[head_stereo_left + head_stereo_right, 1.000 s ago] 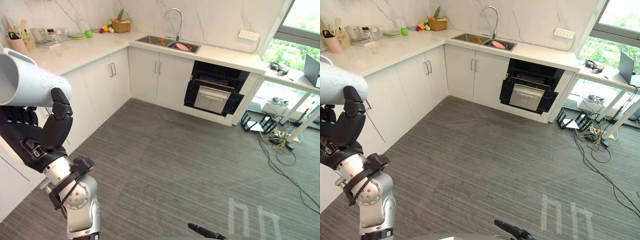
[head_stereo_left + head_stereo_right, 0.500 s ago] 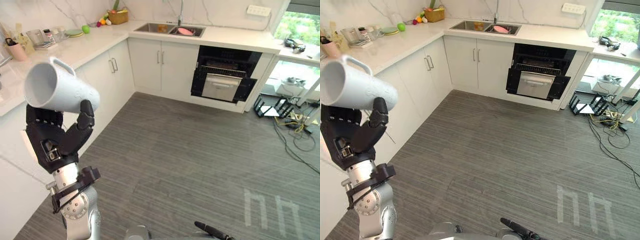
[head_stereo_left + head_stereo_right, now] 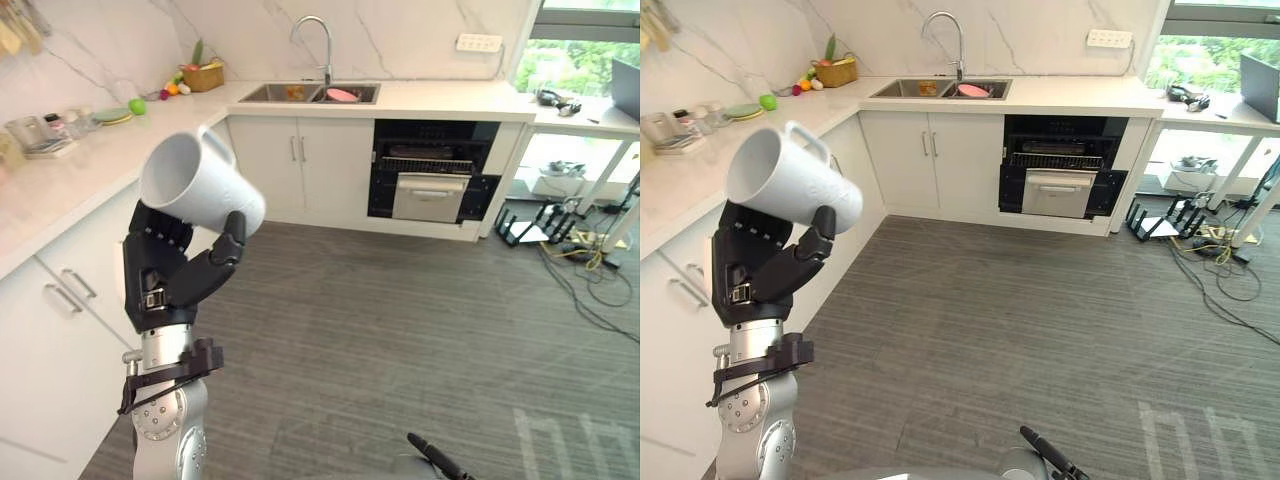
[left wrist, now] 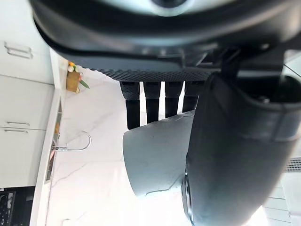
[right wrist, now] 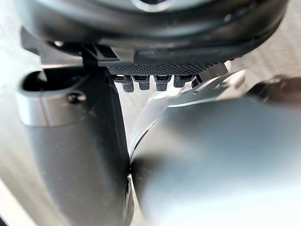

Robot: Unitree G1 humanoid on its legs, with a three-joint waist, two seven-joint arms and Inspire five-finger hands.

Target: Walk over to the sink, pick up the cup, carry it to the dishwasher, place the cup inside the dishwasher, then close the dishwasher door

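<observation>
Sink [image 3: 262, 93] contents too small, indistinct.

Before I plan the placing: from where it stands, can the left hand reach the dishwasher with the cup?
Probably not. The left hand grips the cup beside the cabinets; a long stretch of floor separates it from the dishwasher. Nothing blocks the walk.

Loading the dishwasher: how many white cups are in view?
1: the white cup held in the left hand. More may be hidden in the sink.

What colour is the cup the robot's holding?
Plain white cup, clearest in the left eye view, gripped by the left hand.
</observation>
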